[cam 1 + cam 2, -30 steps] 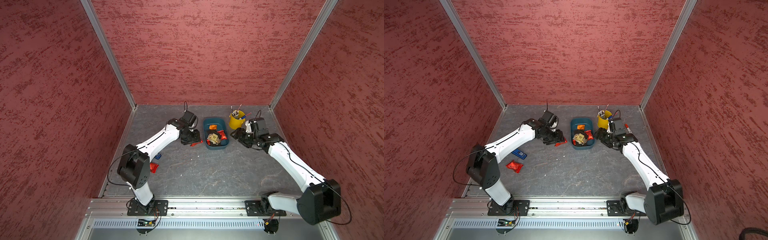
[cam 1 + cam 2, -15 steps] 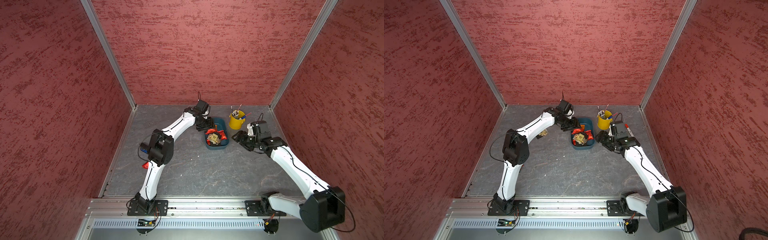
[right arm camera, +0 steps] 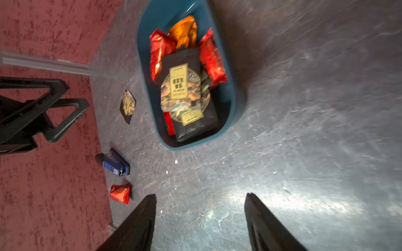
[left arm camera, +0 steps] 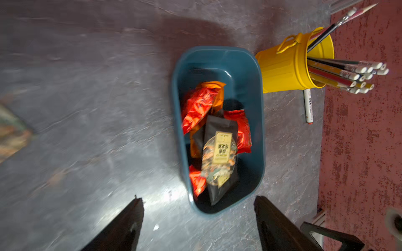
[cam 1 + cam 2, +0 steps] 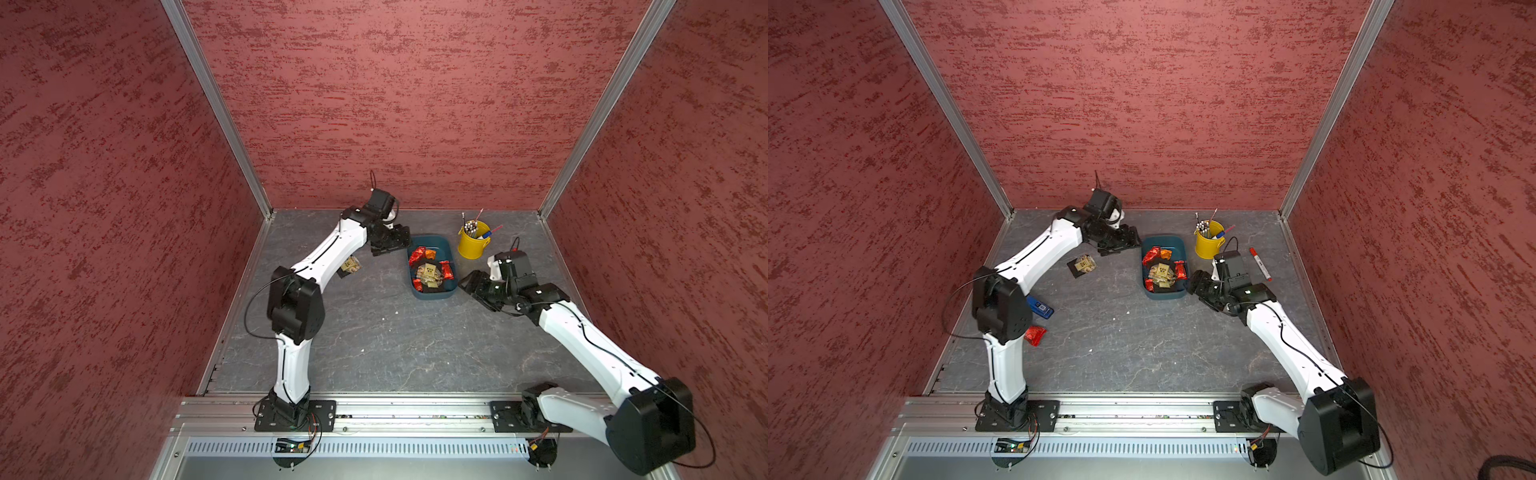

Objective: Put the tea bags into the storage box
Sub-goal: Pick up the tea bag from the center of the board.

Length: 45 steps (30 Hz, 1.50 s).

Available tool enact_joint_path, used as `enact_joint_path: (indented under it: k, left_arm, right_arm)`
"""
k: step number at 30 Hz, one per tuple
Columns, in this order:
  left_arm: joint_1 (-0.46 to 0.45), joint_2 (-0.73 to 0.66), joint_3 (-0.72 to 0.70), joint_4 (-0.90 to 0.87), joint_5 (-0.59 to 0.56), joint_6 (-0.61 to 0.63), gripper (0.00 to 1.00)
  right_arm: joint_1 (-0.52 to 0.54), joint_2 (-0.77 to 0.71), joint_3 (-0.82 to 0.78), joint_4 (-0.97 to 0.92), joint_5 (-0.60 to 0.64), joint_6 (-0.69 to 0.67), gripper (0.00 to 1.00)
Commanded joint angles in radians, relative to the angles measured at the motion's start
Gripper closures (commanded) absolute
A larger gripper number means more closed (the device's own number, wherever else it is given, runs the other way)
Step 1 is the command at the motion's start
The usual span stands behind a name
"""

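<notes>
Top views show you the box [image 5: 432, 296] holding most tea bags [image 5: 428, 272], with a sachet [image 5: 1082, 265] and a red packet [image 5: 1035, 335] loose on the floor [image 5: 1142, 345] left of it. Left wrist: your left gripper [image 4: 199, 200] gapes wide and empty, just short of the box. Right wrist: your right gripper [image 3: 201, 195] is spread wide too, empty, near the box.

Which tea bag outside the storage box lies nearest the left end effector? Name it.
The black sachet with the beige label, lying close beside the left end effector. The other loose one, a red foil packet, lies farther off, past the blue tool.
</notes>
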<state>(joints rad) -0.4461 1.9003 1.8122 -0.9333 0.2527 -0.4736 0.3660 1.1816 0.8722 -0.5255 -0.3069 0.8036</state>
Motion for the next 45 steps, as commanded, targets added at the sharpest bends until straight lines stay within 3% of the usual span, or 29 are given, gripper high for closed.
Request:
enact_joint_path:
  k: [1,5,9,13,18,23,28,33,45]
  left_arm:
    - [0.043,-0.198,-0.178,-0.072,-0.076,0.018,0.15]
    - [0.103,-0.44,-0.421,-0.147,-0.128,-0.023,0.13]
    - [0.157,-0.626,-0.578,-0.278,-0.172,-0.092,0.09]
    - [0.208,-0.763,-0.689,-0.361,-0.205,-0.168,0.0]
    - [0.275,-0.878,-0.777,-0.403,-0.249,-0.242,0.0]
    - [0.355,-0.866,-0.857,-0.408,-0.265,-0.255,0.0]
    - [0.486,-0.838,-0.955,-0.284,-0.154,-0.227,0.0]
    - [0.598,-0.795,-0.969,-0.199,-0.119,-0.18,0.0]
    - [0.729,-0.611,-0.971,-0.075,-0.057,-0.065,0.05]
  right_arm:
    - [0.108,0.064,0.035,0.104,0.015,0.045,0.31]
    - [0.224,0.157,0.082,0.164,0.03,0.058,0.31]
    - [0.264,0.241,0.138,0.208,-0.001,0.045,0.31]
    - [0.274,0.353,0.229,0.209,-0.041,0.007,0.31]
    - [0.274,0.479,0.379,0.196,-0.105,-0.038,0.31]
    - [0.273,0.539,0.481,0.149,-0.13,-0.086,0.31]
    - [0.257,0.539,0.492,0.144,-0.146,-0.094,0.31]
    - [0.232,0.524,0.473,0.158,-0.156,-0.087,0.31]
    - [0.182,0.484,0.48,0.126,-0.15,-0.095,0.31]
